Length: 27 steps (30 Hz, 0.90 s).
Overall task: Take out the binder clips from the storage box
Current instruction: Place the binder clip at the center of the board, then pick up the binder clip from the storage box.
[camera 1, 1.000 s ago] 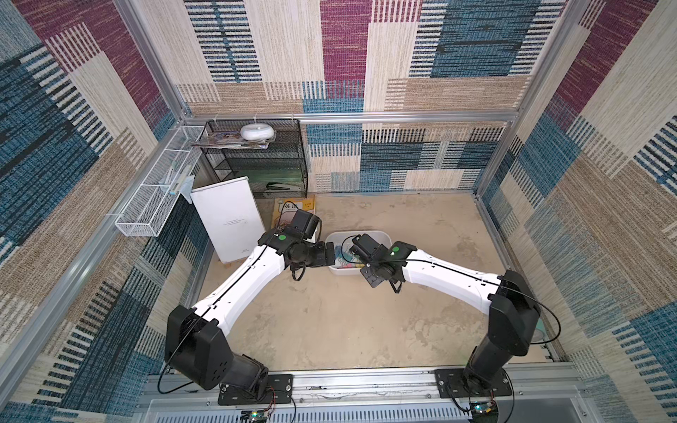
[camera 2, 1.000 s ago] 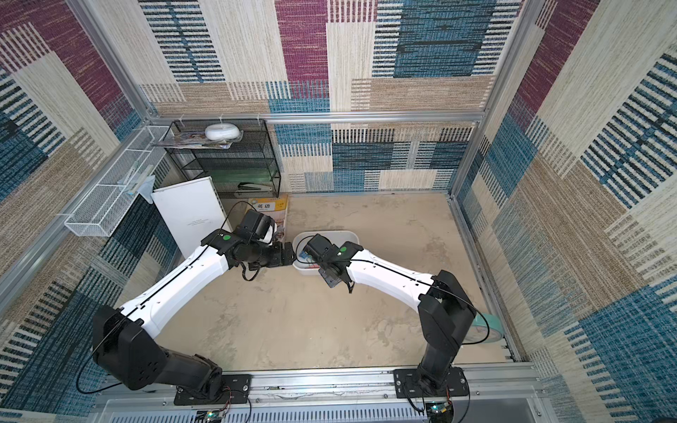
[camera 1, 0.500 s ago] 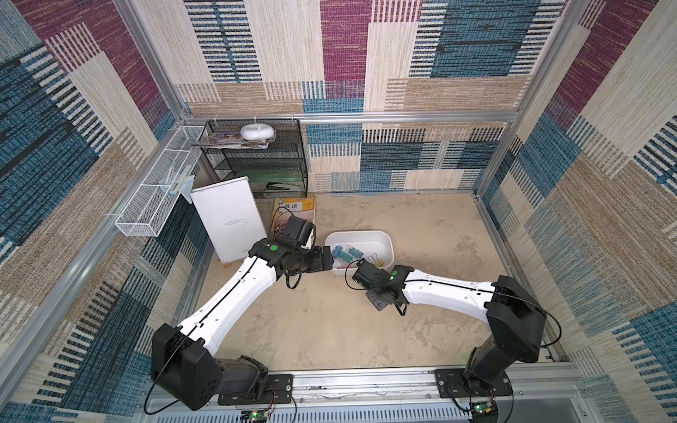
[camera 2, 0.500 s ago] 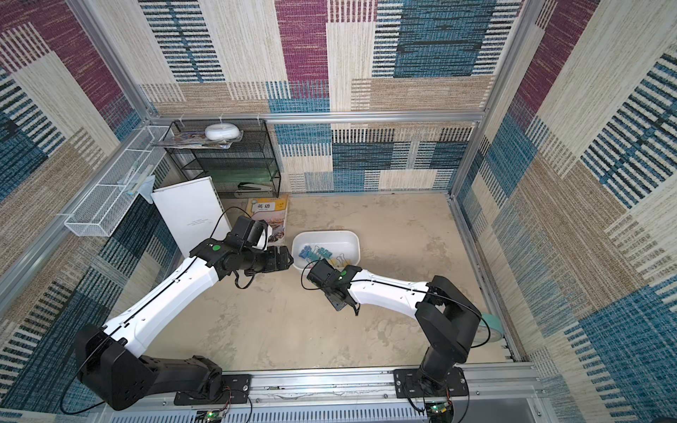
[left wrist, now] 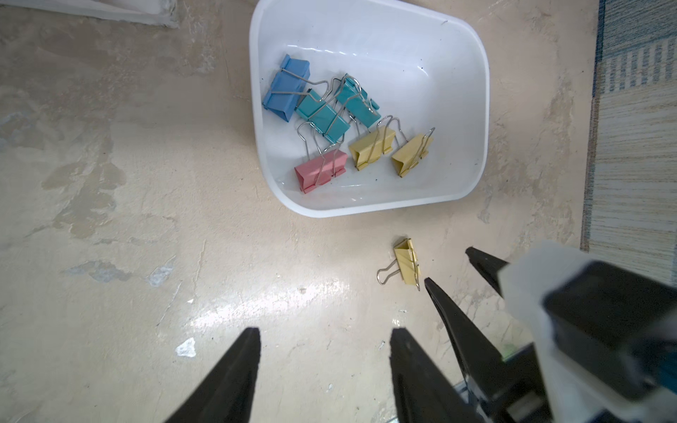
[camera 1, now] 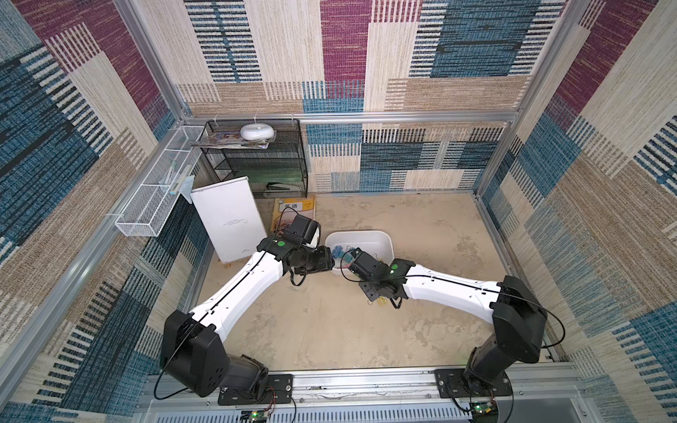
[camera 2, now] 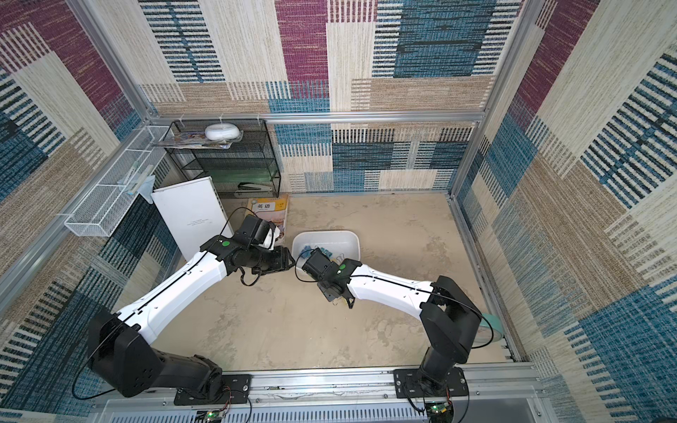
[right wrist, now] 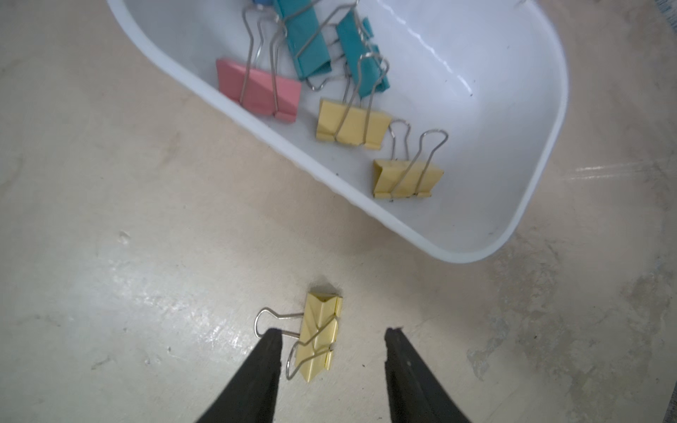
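Note:
The white storage box (left wrist: 366, 211) sits mid-table, seen in both top views (camera 1: 366, 234). Inside lie several binder clips: a blue one (left wrist: 285, 91), two teal ones (left wrist: 322, 117), a pink one (left wrist: 320, 170) and two yellow ones (left wrist: 372, 146). Another yellow clip (right wrist: 320, 329) lies on the table just outside the box's near rim. My right gripper (right wrist: 333, 331) stands open above it, the clip free below the fingertips. My left gripper (left wrist: 325, 331) is open over bare table beside the box, with nothing in it.
A white board (camera 1: 229, 216) leans at the back left, with a book (camera 1: 293, 210) flat beside it. Behind them stands a black mesh rack (camera 1: 263, 161). A white wire basket (camera 1: 157, 197) hangs on the left wall. Carpeted walls enclose the table.
The right gripper came out of the box to the table in front of it and opened, leaving a yellow clip lying there. The left arm stayed beside the box.

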### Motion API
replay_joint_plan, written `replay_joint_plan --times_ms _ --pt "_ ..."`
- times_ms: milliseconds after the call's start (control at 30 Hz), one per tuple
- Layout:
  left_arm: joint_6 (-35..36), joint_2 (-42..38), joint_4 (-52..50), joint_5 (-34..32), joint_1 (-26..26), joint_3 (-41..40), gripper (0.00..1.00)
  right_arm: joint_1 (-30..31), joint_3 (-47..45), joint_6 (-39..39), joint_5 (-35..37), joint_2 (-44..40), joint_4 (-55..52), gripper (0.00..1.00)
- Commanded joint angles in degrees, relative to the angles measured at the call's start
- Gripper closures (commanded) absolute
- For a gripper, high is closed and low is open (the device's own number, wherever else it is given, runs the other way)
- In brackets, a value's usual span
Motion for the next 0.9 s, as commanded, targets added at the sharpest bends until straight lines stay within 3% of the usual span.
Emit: replay_joint_plan --times_ms 0,100,200,533,867 --pt "1.1 2.8 0.8 2.8 -0.1 2.3 0.52 -0.6 1.8 0.0 1.6 -1.3 0.5 0.42" --pt "2.9 7.0 0.8 3.8 -0.2 5.2 0.65 -2.4 2.6 0.2 0.1 -2.3 0.9 0.35" --pt "5.0 11.5 0.6 5.2 -0.2 8.7 0.71 -5.2 2.0 0.9 -2.5 -3.7 2.0 0.30" --pt "11.2 23.9 -0.6 6.7 -0.2 17.8 0.73 -12.3 1.7 1.6 -6.7 -6.0 3.0 0.16" --pt "15.8 29.4 -2.4 4.5 -0.1 19.8 0.71 -14.5 3.8 0.9 -7.6 -4.4 3.2 0.08"
